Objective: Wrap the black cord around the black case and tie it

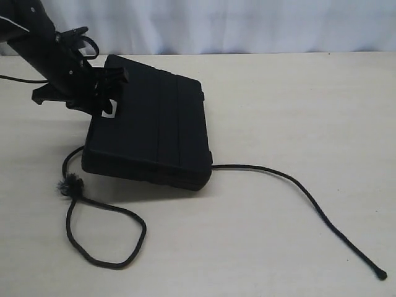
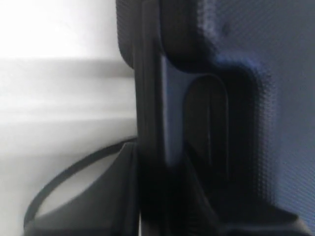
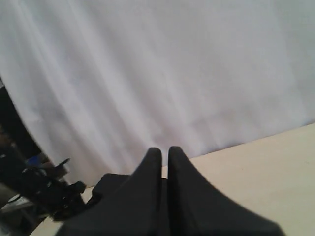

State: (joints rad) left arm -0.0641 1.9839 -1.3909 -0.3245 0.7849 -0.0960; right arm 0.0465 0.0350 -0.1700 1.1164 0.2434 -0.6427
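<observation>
Left fingers clamp the case at its 10 o'clock edge. Right fingers pressed together, empty. Cord trails toward 4 o'clock.

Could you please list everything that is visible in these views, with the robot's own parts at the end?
black case: one, matte black, on the table left of centre, its handle end at the left gripper.
black cord: one, black, passes under the case; loop with a frayed knot at front left, stiff tip at front right.
table: one, pale beige, under everything.
curtain: one, white, behind the table.
left gripper: one, black, closed on the case's handle edge.
right gripper: one, black, shut and empty, seen only in its own wrist view.
</observation>
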